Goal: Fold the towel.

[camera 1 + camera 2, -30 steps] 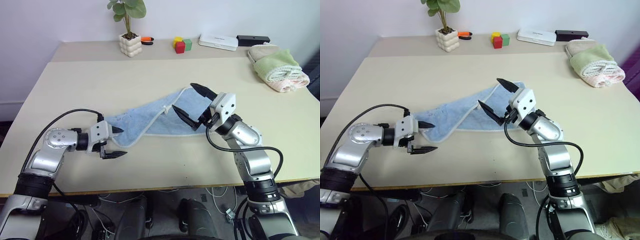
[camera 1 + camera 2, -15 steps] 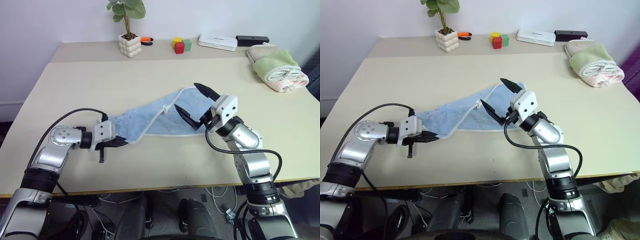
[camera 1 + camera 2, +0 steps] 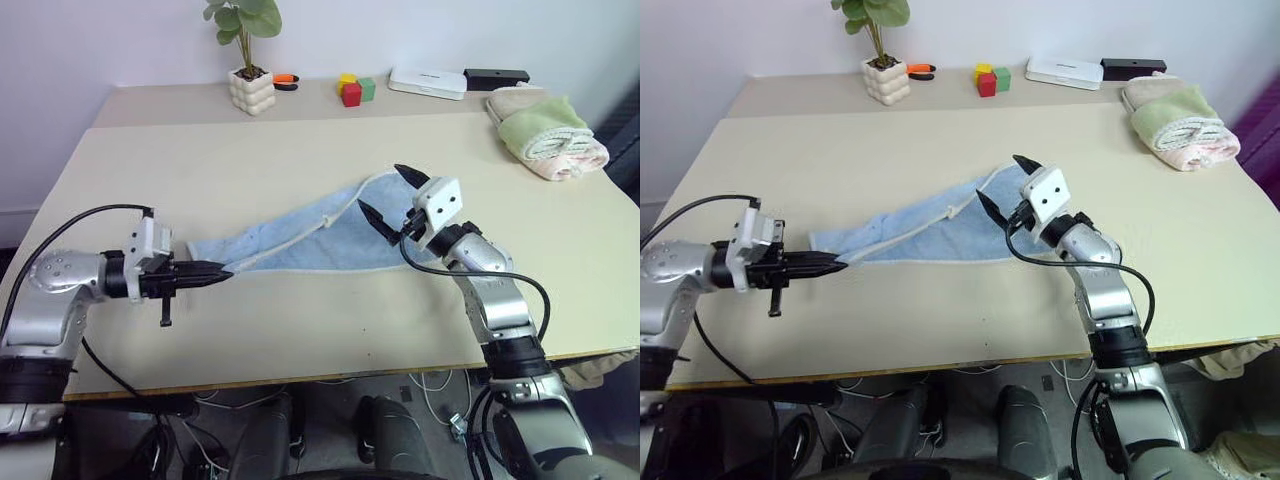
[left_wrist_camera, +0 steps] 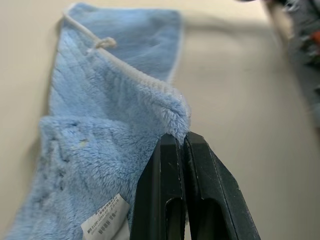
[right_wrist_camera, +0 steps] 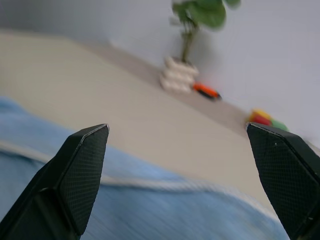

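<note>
The towel [image 3: 310,235] lies stretched across the middle of the tabletop [image 3: 300,150], bunched into a long, narrow band that widens toward the robot's right. Its whitish hem runs along the band, and a small white loop sits partway along it.

The left pincer [image 3: 215,274] is clenched on the towel's near-left corner; in the left wrist view the two black fingers [image 4: 167,165] press together with a tuft of blue terry pinched at their tips. A white printed label [image 4: 107,220] shows on the cloth just beside them. The corner looks raised slightly off the tabletop, though this is hard to judge.

The right pincer [image 3: 388,200] hangs with its fingers spread wide over the towel's wider end, gripping nothing.

Along the far edge stand a potted plant [image 3: 245,60], coloured blocks [image 3: 354,89], a white box [image 3: 427,82] and rolled towels [image 3: 548,132].
</note>
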Robot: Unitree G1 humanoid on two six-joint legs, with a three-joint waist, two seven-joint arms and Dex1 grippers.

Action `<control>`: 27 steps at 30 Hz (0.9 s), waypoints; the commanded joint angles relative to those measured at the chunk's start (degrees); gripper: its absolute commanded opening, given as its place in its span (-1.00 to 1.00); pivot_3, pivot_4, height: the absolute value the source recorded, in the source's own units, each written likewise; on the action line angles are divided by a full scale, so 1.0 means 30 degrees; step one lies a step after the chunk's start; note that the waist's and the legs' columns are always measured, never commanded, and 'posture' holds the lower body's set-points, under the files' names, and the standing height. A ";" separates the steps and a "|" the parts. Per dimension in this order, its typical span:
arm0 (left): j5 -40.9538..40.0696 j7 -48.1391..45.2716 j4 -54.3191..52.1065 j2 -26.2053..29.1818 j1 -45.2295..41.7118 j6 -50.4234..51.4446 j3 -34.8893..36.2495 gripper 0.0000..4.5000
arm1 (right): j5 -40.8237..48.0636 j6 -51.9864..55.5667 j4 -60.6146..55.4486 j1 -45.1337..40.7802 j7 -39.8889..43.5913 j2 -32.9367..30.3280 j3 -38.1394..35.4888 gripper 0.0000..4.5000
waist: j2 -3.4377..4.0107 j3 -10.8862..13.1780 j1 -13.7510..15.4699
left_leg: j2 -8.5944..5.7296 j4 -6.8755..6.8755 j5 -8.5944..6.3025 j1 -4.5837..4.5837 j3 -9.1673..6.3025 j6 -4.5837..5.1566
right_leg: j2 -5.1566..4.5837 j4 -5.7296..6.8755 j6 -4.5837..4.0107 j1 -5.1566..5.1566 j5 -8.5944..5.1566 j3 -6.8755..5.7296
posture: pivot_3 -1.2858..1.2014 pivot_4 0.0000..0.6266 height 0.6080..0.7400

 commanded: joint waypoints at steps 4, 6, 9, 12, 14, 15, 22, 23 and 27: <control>-0.1818 -0.0977 -0.3228 0.1205 0.4015 0.1150 0.2067 -0.98 | -0.3937 -0.1041 0.5108 -0.3491 -0.2619 -0.1381 0.0696 1.00 | 0.0009 0.0005 -0.0186 | 0.0001 -0.0028 0.0046 -0.0001 0.0071 -0.0075 | -0.0006 0.0019 -0.0007 0.0002 -0.0003 0.0065 | 0.03 -0.52 1.00; -0.2122 -0.1004 -0.3853 0.1230 0.5045 0.1336 0.2432 -0.98 | -0.5482 -0.2496 0.6530 -0.4104 -0.2956 -0.2061 0.1673 1.00 | 0.0010 0.0009 -0.0151 | 0.0005 -0.0048 0.0051 0.0000 0.0105 -0.0086 | -0.0005 0.0016 -0.0014 -0.0022 -0.0009 0.0083 | 0.03 -0.52 1.00; -0.2075 -0.0617 -0.4693 0.1093 0.6177 0.1212 0.2768 -0.98 | -0.7348 -0.4434 0.8650 -0.5144 -0.3640 -0.2686 0.2887 1.00 | 0.0007 0.0008 -0.0150 | 0.0012 -0.0052 0.0034 0.0005 0.0106 -0.0106 | 0.0000 0.0002 -0.0019 -0.0063 -0.0014 0.0080 | 0.03 -0.52 1.00; -0.2237 -0.0260 -0.5532 0.0905 0.7071 0.1306 0.3035 -0.98 | -0.9007 -0.6184 1.1009 -0.6526 -0.4401 -0.3156 0.4023 1.00 | 0.0010 0.0010 -0.0164 | 0.0012 -0.0042 0.0021 0.0004 0.0121 -0.0105 | -0.0002 -0.0004 -0.0024 -0.0060 -0.0015 0.0091 | 0.03 -0.52 1.00; -0.2378 -0.0017 -0.6164 0.0797 0.7713 0.1455 0.3112 -0.98 | -1.0160 -0.7365 1.2319 -0.7482 -0.4912 -0.3336 0.4956 1.00 | 0.0010 0.0011 -0.0172 | 0.0011 -0.0040 0.0033 0.0000 0.0155 -0.0117 | -0.0003 0.0002 -0.0024 -0.0044 -0.0015 0.0121 | 0.03 -0.52 1.00; -0.2520 0.0096 -0.6526 0.0705 0.8103 0.1562 0.3112 -0.98 | -1.0886 -0.7893 1.3014 -0.8075 -0.5292 -0.3325 0.5537 1.00 | 0.0010 0.0011 -0.0202 | 0.0011 -0.0042 0.0043 0.0001 0.0165 -0.0104 | -0.0001 0.0002 -0.0024 -0.0040 -0.0015 0.0133 | 0.03 -0.52 1.00; -0.2405 0.1190 -0.8015 -0.0014 0.9314 0.1473 0.2970 -0.98 | -1.5399 -1.0096 1.5900 -1.0764 -0.8962 -0.2854 0.9000 1.00 | 0.0004 0.0008 -0.0564 | 0.0017 -0.0055 0.0058 0.0005 0.0198 -0.0107 | 0.0010 0.0011 -0.0023 -0.0045 -0.0016 0.0169 | 0.03 -0.52 1.00; -0.2369 0.1253 -0.8110 -0.0055 0.9438 0.1418 0.2994 -0.98 | -1.6388 -1.0150 1.6217 -1.1017 -0.9575 -0.2864 0.9800 1.00 | 0.0004 0.0007 -0.0603 | 0.0017 -0.0056 0.0059 0.0004 0.0198 -0.0108 | 0.0011 0.0010 -0.0023 -0.0046 -0.0015 0.0170 | 0.03 -0.52 1.00; -0.2346 0.1461 -0.8529 -0.0102 0.9945 0.1357 0.3114 -0.98 | -1.8313 -0.9943 1.7434 -1.1976 -1.1515 -0.2530 1.1438 1.00 | 0.0004 0.0007 -0.0633 | 0.0016 -0.0069 0.0058 0.0007 0.0218 -0.0119 | 0.0017 0.0014 -0.0025 -0.0058 -0.0017 0.0194 | 0.03 -0.52 1.00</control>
